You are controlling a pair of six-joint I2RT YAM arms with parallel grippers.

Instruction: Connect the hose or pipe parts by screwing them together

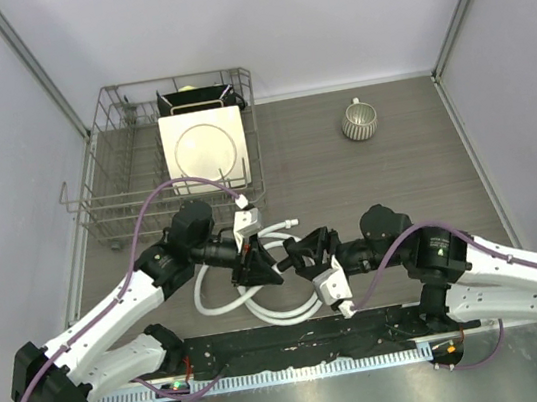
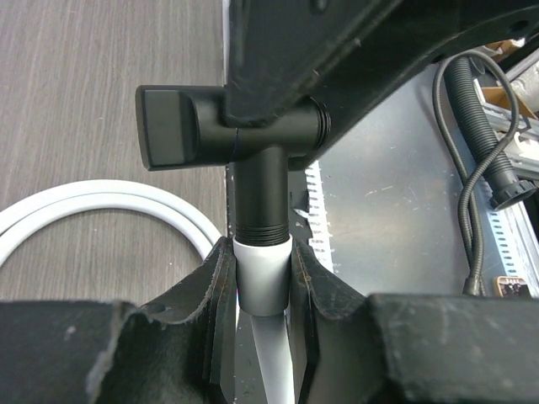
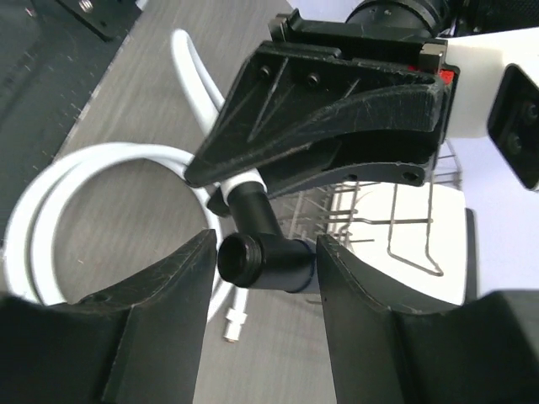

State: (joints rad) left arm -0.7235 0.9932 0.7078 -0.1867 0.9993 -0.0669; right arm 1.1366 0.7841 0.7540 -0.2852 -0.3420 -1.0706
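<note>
The white hose connector [image 2: 263, 284] is clamped by the left gripper [image 2: 262, 252]. The black T-fitting [image 3: 268, 263] is gripped by the right gripper [image 3: 264, 248].

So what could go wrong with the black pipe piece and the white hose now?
The small black T-shaped fitting meets the white hose connector at its threads; if either tilts, they may jam. The right gripper straddles the fitting's smooth round bar and might slip when turning. The left gripper pinches the connector, and the long white flexible hose lies looped on the table, so twisting could kink it.
</note>
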